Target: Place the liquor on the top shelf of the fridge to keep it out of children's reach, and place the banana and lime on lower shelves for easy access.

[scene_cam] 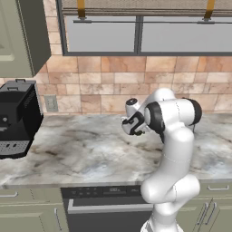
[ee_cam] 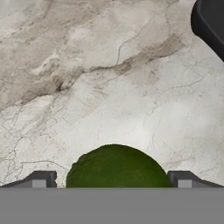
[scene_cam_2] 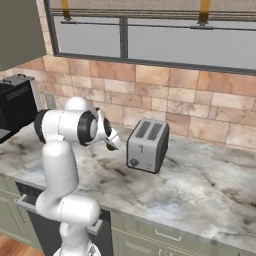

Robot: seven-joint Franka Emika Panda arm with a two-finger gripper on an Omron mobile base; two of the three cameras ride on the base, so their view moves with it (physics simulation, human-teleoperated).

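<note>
While the arm folds up over the marble tabletop, the hand points down at it with its jaws spread wide, one dark fingertip on each side of the lime. That dark green fruit sits between the tips in the hand view, and I cannot tell whether either tip touches it. From the right base view a sliver of the lime shows just under the wrist, close to the left of the silver toaster. A black coffee machine stands at the left end of the tabletop, well apart from the arm, beneath an olive-green cabinet. Tan tiles cover the wall behind, below a window.
</note>
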